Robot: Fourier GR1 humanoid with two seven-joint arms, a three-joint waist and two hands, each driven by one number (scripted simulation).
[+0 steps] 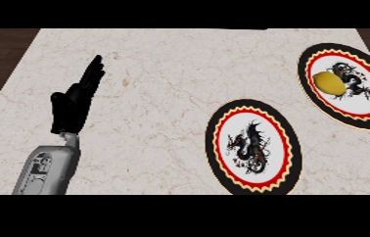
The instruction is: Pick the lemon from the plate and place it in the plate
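I see my left hand (74, 106) at the left of the counter (159, 84), fingers straight and pointing up, holding nothing, grey forearm (45, 171) rising from the lower edge. The lemon (330, 82) lies on the far right plate (315, 97); the nearer plate (217, 155) sits beside it.

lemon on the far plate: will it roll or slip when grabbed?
The lemon is a smooth oval, so it could roll sideways if nudged. It lies left of centre on its flat plate, with little to stop it. Probably rigid enough to hold shape.
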